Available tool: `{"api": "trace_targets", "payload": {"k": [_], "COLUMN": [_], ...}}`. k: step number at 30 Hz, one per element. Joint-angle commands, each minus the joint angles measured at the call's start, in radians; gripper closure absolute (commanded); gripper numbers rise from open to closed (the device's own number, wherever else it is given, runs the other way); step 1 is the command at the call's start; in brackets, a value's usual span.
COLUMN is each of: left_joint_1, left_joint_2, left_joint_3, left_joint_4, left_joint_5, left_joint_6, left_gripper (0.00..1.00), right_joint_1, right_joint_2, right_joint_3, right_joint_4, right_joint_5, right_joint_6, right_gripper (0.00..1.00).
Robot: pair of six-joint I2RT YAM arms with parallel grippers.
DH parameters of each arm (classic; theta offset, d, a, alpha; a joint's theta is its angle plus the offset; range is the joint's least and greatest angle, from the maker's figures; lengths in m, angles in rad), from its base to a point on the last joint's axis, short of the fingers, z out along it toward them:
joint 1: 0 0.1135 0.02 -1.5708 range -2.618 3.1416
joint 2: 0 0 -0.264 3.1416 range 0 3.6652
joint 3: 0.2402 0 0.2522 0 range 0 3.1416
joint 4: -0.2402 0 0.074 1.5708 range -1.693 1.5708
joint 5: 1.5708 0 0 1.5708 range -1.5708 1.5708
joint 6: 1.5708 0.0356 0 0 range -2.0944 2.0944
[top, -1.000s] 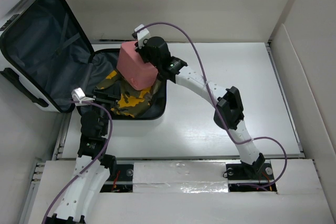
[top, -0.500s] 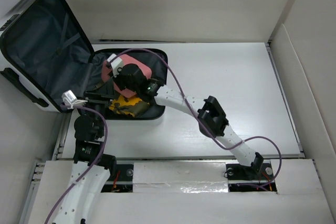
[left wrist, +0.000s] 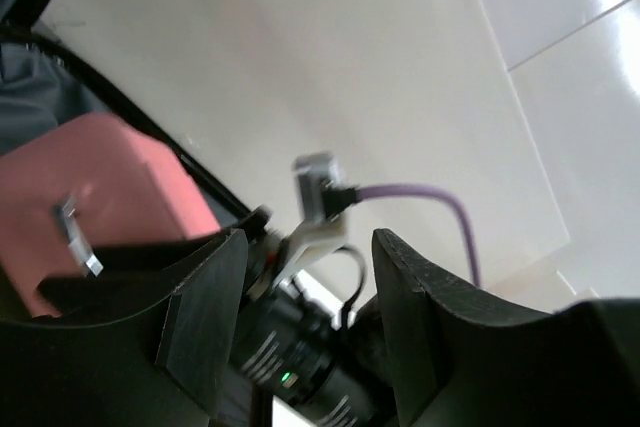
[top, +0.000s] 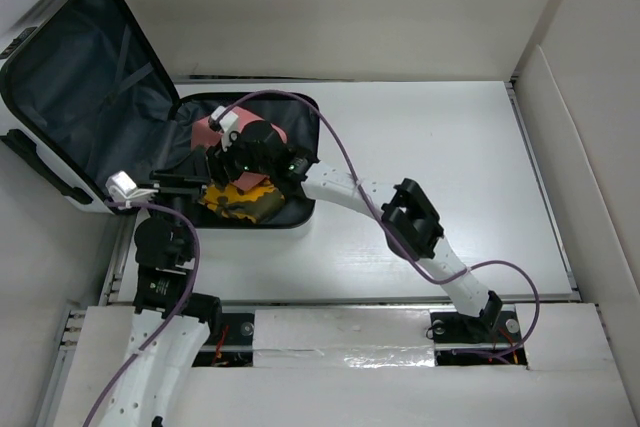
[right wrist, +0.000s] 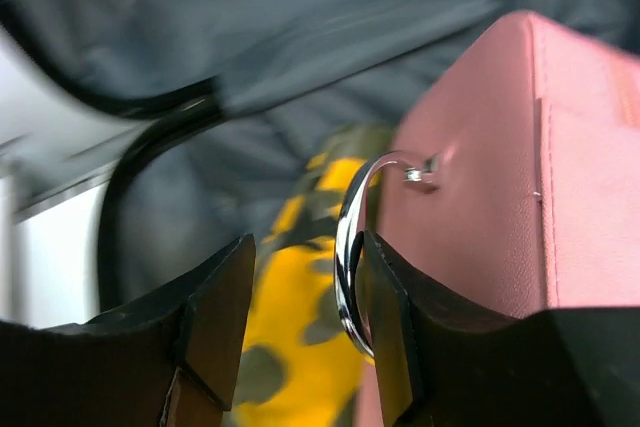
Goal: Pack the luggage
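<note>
Pink case (right wrist: pixel 500 167) in luggage (top: pixel 90 77), right claw (right wrist: pixel 305 267) parted astride its metal ring (right wrist: pixel 345 247), left claw (left wrist: pixel 308 257) parted, empty

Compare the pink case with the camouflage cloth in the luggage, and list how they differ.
Colour: the pink case is plain pink, while the cloth is yellow-and-green camouflage.
Form: the pink case is a stiff box with flat faces, while the cloth is soft and crumpled.
Fittings: the pink case carries a metal ring, and the cloth shows none.
Shared: both lie in the base of the open luggage.
</note>
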Motion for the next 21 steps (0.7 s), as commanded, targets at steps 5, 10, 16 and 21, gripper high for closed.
{"api": "trace_targets", "payload": {"k": [5,10,16,21], "left_joint_1": [0.000,0.000,0.000,0.000], "left_joint_2": [-0.006,-0.038,-0.009,0.005], "left_joint_3": [0.147,0.134,0.219,0.341], "left_joint_4": [-0.080,-0.114,-0.206,-0.315], "left_joint_5": [-0.081,-0.106,-0.182,-0.256], "left_joint_6": [0.078,0.083,0.139,0.221], "left_gripper": [0.50,0.50,0.50,0.50], "right_joint_1": [0.027,0.027,-0.005,-0.080], "right_joint_2": [0.026,-0.098,-0.210,-0.381], "right_joint_3": [0.026,-0.012,0.065,-0.176], "right_joint_4": [-0.041,-0.038,-0.175,-0.001], "right_joint_5": [-0.232,-0.169,-0.129,-0.198], "right_joint_6": [0.125,0.079,0.010,0.084], "right_gripper": [0.34,0.12,0.00,0.00]}}
